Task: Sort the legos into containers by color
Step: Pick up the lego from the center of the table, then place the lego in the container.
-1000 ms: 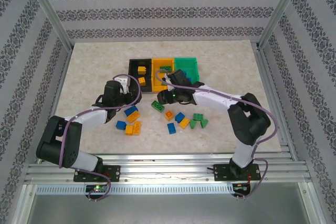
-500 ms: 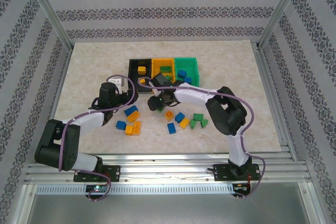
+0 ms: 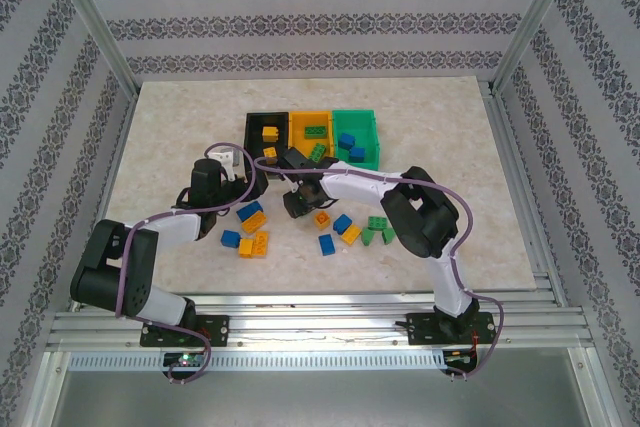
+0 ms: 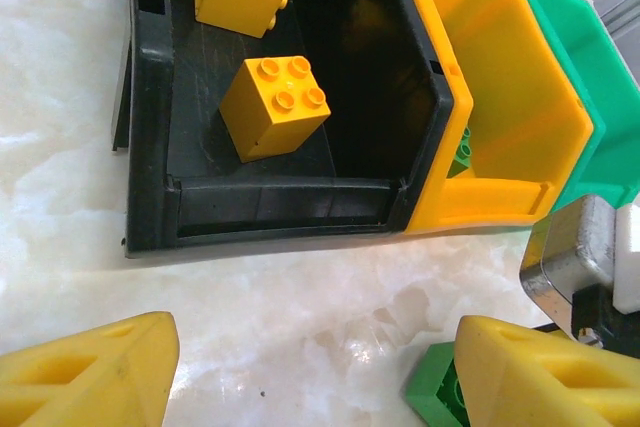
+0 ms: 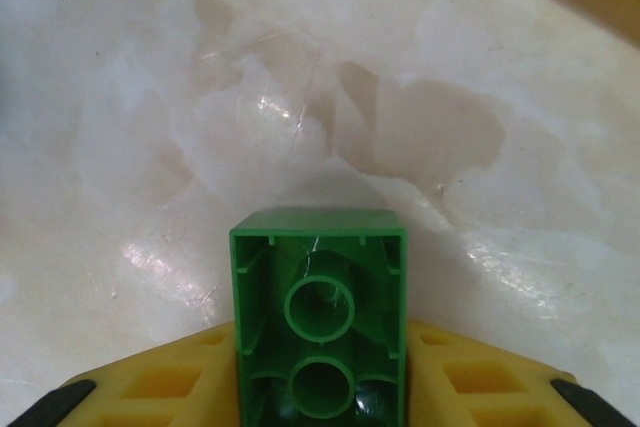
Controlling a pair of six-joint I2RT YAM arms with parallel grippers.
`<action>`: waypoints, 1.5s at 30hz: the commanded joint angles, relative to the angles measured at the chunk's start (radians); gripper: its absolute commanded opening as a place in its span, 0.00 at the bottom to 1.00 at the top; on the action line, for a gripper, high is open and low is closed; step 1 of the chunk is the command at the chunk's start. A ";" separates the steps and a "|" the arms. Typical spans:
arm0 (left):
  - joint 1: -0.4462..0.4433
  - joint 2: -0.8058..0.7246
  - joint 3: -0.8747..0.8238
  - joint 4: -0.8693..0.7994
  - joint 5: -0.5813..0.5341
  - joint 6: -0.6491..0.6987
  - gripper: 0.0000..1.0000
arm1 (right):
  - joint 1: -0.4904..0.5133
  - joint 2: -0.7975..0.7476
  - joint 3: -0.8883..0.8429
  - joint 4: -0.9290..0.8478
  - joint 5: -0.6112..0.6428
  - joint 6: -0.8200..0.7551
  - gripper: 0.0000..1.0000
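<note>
The left arm [image 3: 165, 227] and the right arm [image 3: 372, 185] both alternate black joint housings with white link shells. A purple cable [image 3: 128, 282] loops loosely along each. Their black base plates [image 3: 187, 330] are bolted to the aluminium rail [image 3: 320, 319] at the near edge of the table [image 3: 180, 117]. The left gripper [image 4: 315, 347] and the right gripper [image 5: 320, 382] carry yellow plastic fingers [image 4: 90, 372], moulded with hollow triangular pockets.

The overhead camera looks down from above and behind the arm bases, far enough back to take in the whole table [image 3: 450, 147]. The left wrist camera looks past the left gripper [image 4: 315, 367] to the black bin [image 4: 150, 147] just ahead of it — the overhead view shares that bin. The right wrist camera sits very close, facing the tabletop beyond the green brick [image 5: 320, 277] between the right gripper [image 5: 320, 392] fingers.
</note>
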 commanded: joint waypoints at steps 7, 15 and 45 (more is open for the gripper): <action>0.014 -0.001 -0.014 0.063 0.029 -0.008 0.73 | -0.024 -0.062 -0.004 0.043 -0.007 0.041 0.36; 0.015 -0.007 -0.020 0.061 0.014 0.002 0.73 | -0.142 -0.116 0.005 0.158 -0.146 0.145 0.35; 0.015 -0.009 -0.025 0.075 0.025 0.000 0.73 | -0.294 -0.194 -0.019 0.253 -0.228 0.194 0.43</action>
